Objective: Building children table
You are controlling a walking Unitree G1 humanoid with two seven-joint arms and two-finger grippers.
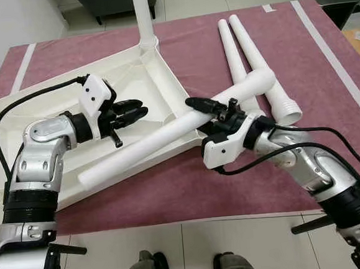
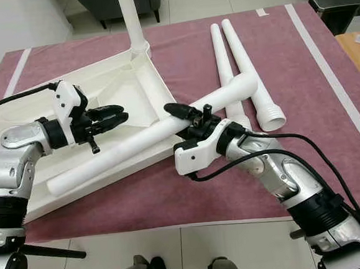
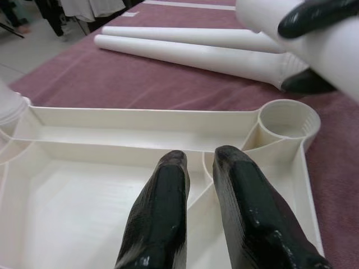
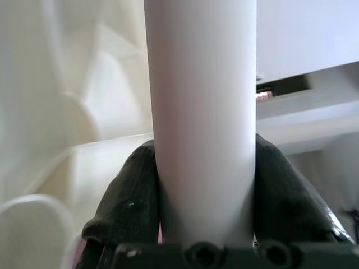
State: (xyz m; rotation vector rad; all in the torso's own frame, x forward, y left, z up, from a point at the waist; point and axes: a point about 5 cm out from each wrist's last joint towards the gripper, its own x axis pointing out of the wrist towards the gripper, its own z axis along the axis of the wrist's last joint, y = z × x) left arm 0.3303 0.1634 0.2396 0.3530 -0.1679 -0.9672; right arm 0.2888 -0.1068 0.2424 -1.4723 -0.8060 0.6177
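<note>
the right gripper (image 1: 204, 106) is grasping a white table leg (image 1: 161, 138), its fingers clenched round the tube, as the right wrist view shows. the leg is held slanted in the air above the upturned white tabletop (image 1: 135, 82) on the maroon mat, its far end near two spare legs (image 1: 248, 48). to do this step well, i judge the leg's end should be lifted and lined up squarely over the empty corner socket (image 3: 286, 119) before pressing or twisting it in; a tilted entry could jam. the right arm is reaching in from the side, forearm low and wrist bent inward. the left gripper (image 1: 130, 113) is hovering over the tray's inside, fingers nearly together and grasping nothing, elbow bent.
</note>
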